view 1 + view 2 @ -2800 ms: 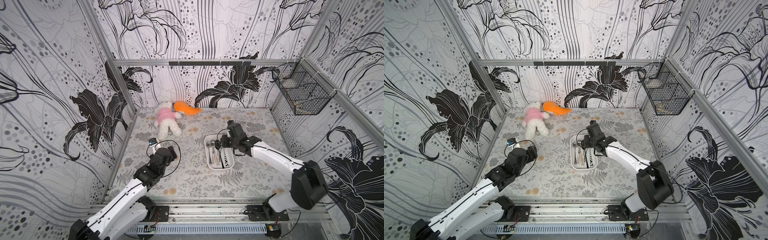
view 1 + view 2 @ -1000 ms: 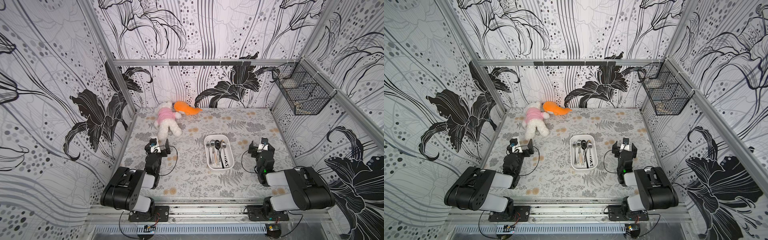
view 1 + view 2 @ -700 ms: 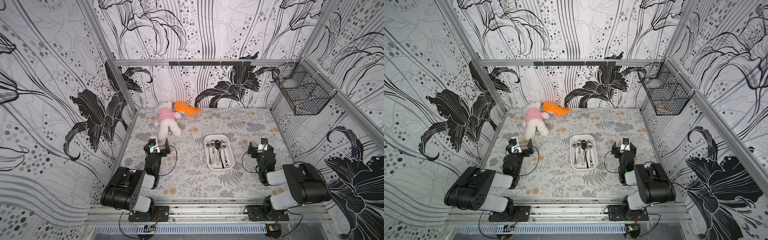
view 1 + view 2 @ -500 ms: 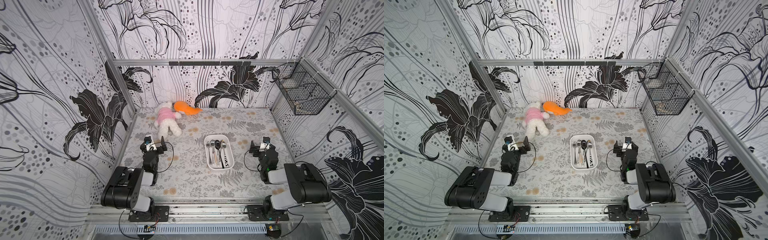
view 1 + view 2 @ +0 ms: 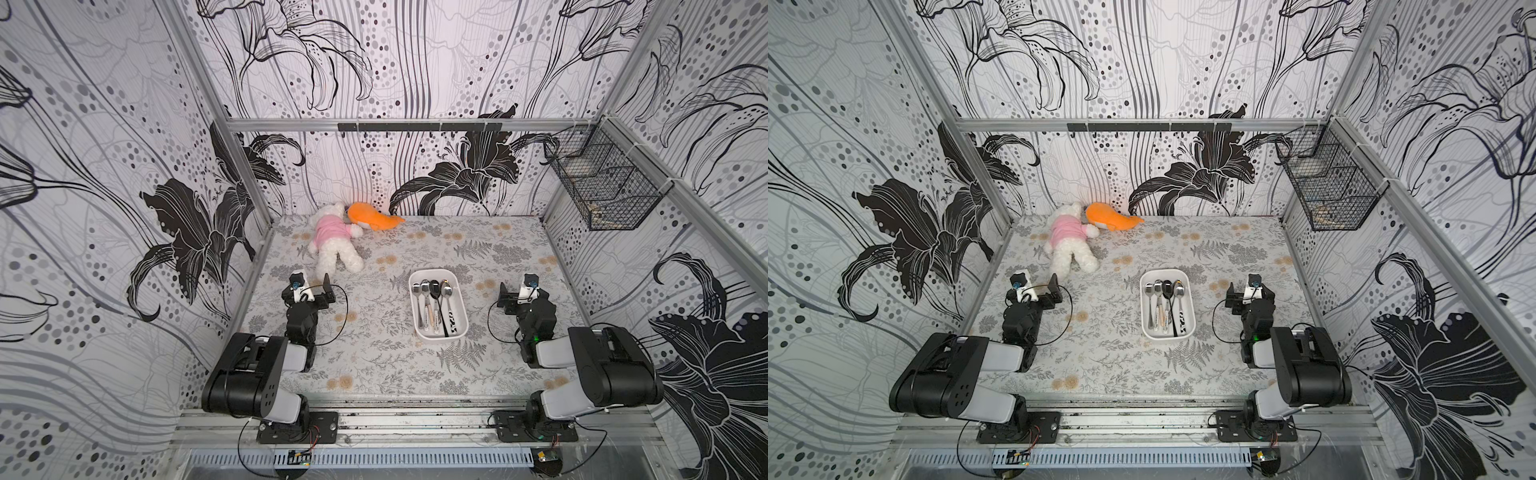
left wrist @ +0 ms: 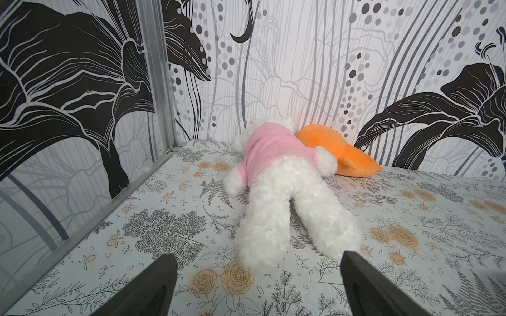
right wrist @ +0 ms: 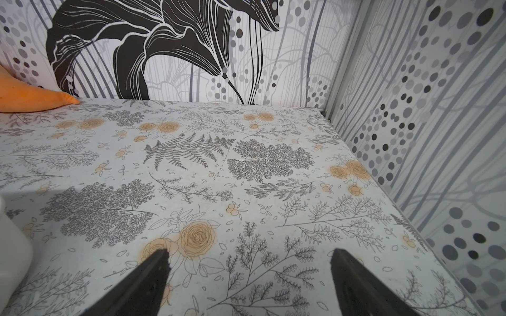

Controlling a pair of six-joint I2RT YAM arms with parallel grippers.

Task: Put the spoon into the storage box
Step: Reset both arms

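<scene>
The storage box (image 5: 440, 337) (image 5: 1168, 337), a shallow white tray, sits on the floral table a little right of centre. Several spoons (image 5: 435, 291) (image 5: 1167, 291) lie side by side in it, bowls toward the back wall. My left gripper (image 5: 307, 291) (image 5: 1034, 291) (image 6: 258, 255) rests low at the table's left side, open and empty, just short of a plush bear's legs. My right gripper (image 5: 521, 293) (image 5: 1250, 293) (image 7: 249, 252) rests low to the right of the box, open, with only tablecloth between its fingers. A white corner of the box (image 7: 11, 246) shows in the right wrist view.
A white plush bear in a pink top (image 5: 334, 241) (image 6: 273, 191) and an orange plush (image 5: 370, 216) (image 7: 27, 95) lie at the back left. A black wire basket (image 5: 602, 187) hangs on the right wall. Both arms are folded back near the front rail.
The right gripper has left the storage box, and both arms have folded back to the table's sides. In the last second both grippers shifted slightly toward the back.
</scene>
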